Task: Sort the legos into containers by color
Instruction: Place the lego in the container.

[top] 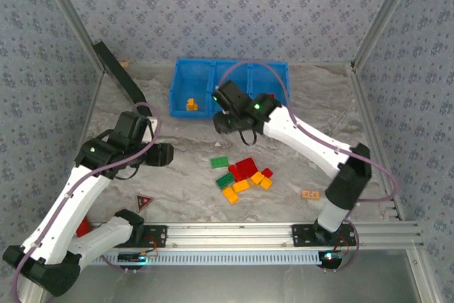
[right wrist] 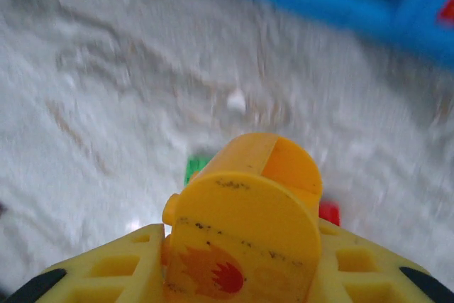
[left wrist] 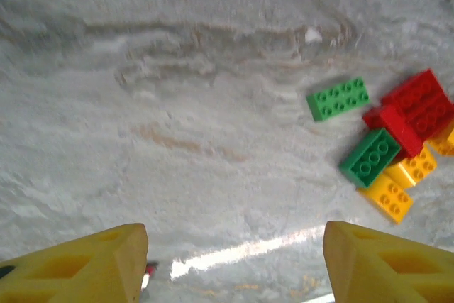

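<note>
Small red, green and yellow-orange plastic lego bricks (top: 246, 169) sit mid-frame, left gripper (left wrist: 235, 243) gaping wide, right gripper (right wrist: 241, 278) pinching what looks like a rounded yellow-orange piece (right wrist: 245, 204).

Ahead of the left tool (left wrist: 234, 239), the table (left wrist: 177, 104) looks smooth, marbled, faintly shiny; the legos (left wrist: 383, 147) are glossy plastic. Between the matt yellow fingers (right wrist: 106, 271) of the right tool (right wrist: 241, 274) sits a scuffed orange plastic brick (right wrist: 245, 211).

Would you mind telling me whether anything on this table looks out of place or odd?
Two things are not bricks: a red-and-black triangle at the near left and a flat tan tile at the near right. The right gripper also holds a rounded orange piece bearing a flame-like mark, unlike the studded legos.
</note>
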### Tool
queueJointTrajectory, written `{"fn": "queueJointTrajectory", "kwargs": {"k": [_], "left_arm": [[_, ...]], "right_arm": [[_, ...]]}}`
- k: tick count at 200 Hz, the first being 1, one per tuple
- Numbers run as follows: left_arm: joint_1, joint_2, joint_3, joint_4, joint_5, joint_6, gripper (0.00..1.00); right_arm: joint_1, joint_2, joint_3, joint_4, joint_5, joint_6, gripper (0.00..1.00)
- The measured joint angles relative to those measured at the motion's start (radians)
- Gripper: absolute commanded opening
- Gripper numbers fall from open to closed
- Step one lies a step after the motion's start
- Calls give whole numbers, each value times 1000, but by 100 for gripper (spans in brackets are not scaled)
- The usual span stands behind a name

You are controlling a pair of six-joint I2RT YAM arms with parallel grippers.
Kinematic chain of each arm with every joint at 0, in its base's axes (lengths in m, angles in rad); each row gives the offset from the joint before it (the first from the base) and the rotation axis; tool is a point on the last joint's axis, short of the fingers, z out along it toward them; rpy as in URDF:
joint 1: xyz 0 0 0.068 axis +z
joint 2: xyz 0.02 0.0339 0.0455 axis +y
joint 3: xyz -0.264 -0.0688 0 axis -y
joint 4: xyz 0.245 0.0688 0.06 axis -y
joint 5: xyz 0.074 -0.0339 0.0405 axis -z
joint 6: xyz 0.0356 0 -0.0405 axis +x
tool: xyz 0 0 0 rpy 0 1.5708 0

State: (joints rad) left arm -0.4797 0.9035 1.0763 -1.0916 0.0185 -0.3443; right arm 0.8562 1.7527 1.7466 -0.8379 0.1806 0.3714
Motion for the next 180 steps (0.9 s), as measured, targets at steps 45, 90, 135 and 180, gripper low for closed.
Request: {"fn": "queueJointTrajectory", "kwargs": {"k": [45,90,135,180], "left_arm": [[0,-80,-101,-8,50,-114,69],[-18,-117,-206,16,109,-208,69],[-25,-124,-216,41,156,-256,70],[-29,-116,-233,105,216,-313,69]], "right_arm": [[-19,362,420,91,15,-250,35],[-26,728,831,120,20,-412,35],[-50,875,872,164,26,-523,37],[-75,892,875,193,34,-594,43]]}}
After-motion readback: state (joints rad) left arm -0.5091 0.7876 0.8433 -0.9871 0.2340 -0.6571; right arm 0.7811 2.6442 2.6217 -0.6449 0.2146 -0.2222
